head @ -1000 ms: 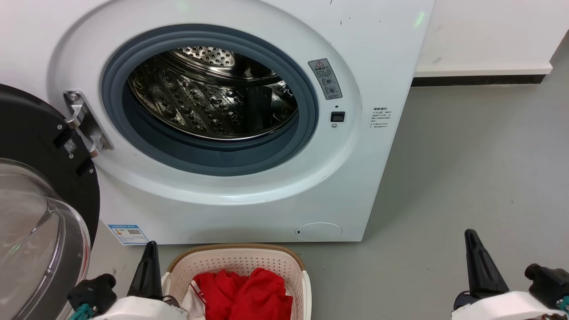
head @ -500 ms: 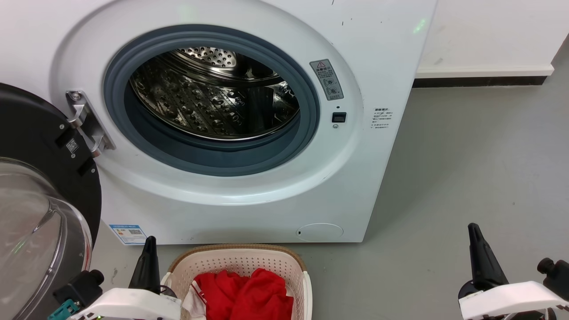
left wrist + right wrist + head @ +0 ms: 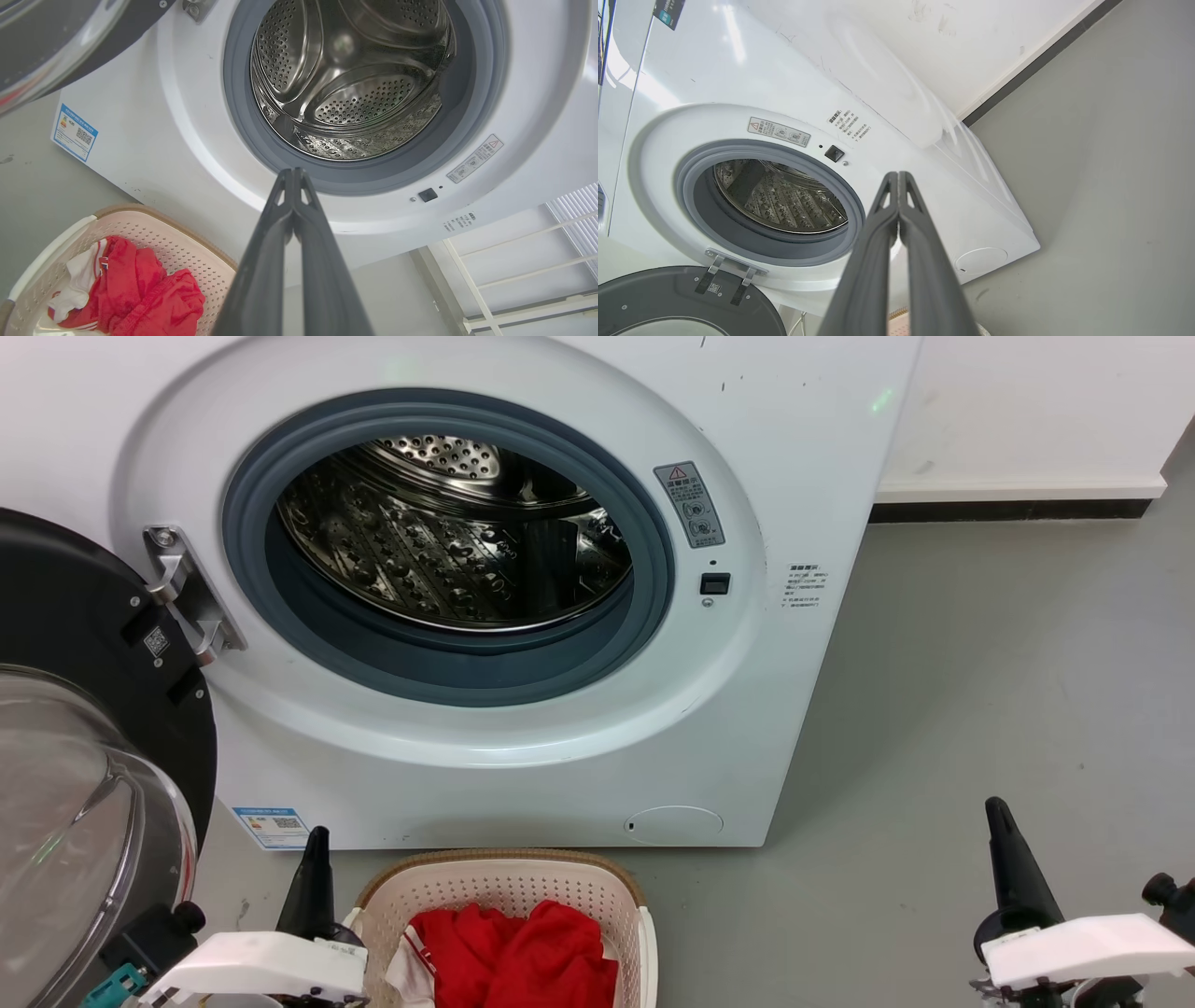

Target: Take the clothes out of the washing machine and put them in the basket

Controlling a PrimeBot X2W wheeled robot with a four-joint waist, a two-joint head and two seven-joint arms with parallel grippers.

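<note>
The white washing machine (image 3: 523, 728) stands in front of me with its door swung open to the left; its steel drum (image 3: 448, 541) shows no fabric inside. The red clothes (image 3: 513, 957) lie bunched in the cream basket (image 3: 504, 887) on the floor below the porthole, a white panel showing at their left. My left gripper (image 3: 317, 840) is shut, empty, just left of the basket. My right gripper (image 3: 995, 812) is shut and empty over bare floor at the right. In the left wrist view, the clothes (image 3: 135, 294) sit in the basket (image 3: 187, 238), left of the shut gripper (image 3: 293, 173).
The black-framed glass door (image 3: 84, 784) hangs open at the far left, close to my left arm. Grey floor (image 3: 980, 691) stretches to the right of the machine up to a white wall with a dark skirting (image 3: 1008, 509). A white rack (image 3: 528, 261) stands beside the machine.
Both wrists have rolled slightly, their white housings now flatter, and the right fingers rose a little higher. The view has drifted slightly. The clothes and basket have not moved.
</note>
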